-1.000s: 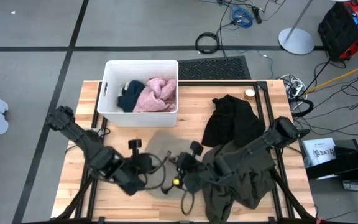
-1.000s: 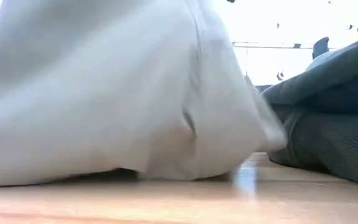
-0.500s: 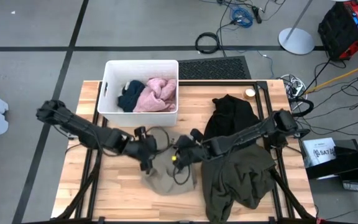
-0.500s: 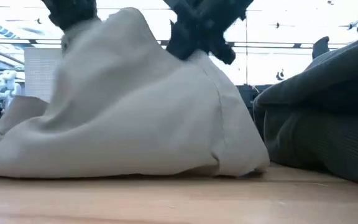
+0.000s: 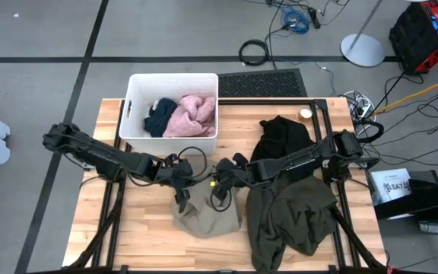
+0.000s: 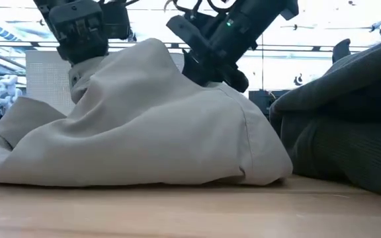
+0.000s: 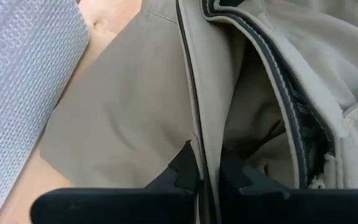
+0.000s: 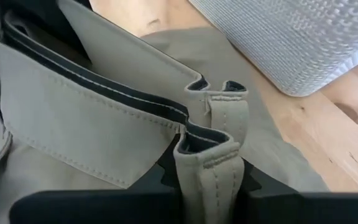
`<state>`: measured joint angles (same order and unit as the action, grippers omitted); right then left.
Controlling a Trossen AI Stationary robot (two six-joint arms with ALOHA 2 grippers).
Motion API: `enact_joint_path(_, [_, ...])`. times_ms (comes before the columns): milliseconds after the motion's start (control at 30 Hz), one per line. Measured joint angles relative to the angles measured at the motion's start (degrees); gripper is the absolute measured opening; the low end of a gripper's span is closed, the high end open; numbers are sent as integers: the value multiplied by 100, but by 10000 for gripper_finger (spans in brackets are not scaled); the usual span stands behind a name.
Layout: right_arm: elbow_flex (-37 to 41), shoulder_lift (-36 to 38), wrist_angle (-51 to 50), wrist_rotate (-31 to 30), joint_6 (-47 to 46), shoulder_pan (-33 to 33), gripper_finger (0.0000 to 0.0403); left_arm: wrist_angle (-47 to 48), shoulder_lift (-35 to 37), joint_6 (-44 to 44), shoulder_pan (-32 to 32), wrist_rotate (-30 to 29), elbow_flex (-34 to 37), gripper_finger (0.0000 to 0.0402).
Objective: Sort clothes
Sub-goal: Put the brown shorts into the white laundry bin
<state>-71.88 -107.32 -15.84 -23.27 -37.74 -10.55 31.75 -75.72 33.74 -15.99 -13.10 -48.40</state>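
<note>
From above, the left gripper (image 5: 181, 176) and the right gripper (image 5: 220, 180) meet mid-table, each pinching the top edge of the tan khaki garment (image 5: 207, 217), which trails toward the table's near edge; the dark olive green garment (image 5: 291, 221) sprawls beside it toward the right edge, the black garment (image 5: 281, 148) lies farther back, and the navy blue garment (image 5: 158, 118) and pale pink garment (image 5: 190, 116) sit together in the white bin (image 5: 135, 91) at the far left of the table (image 5: 139, 228); at table level, both grippers come down onto the khaki, which drapes in a peaked mound onto the wood, with the olive cloth heaped alongside; the left wrist shows its fingers (image 7: 185, 171) clamped on a khaki seam; the right wrist shows its fingers closed on a folded, stitched khaki tab.
</note>
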Motion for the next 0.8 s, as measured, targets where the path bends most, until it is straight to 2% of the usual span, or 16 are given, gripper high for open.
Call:
enact_joint_path(200, [23, -14, -294, -31, -100, -4, 74, -12, -43, 60, -4, 221, 1, 30])
enact_joint_path(367, [31, -18, -501, -72, -194, 36, 111, 689, -14, -2, 20, 687, -437, 50])
enact_joint_path(567, [29, -18, -489, -83, -181, 76, 166, 1020, 234, 42, -43, 576, -1008, 53])
enact_joint_path(700, [23, -18, -463, -80, -33, 76, 202, 1021, 345, -247, -87, 573, -1123, 54])
enact_joint_path(800, [18, -18, -404, -78, 68, 76, 227, 1139, 371, -64, -96, 715, -1130, 55])
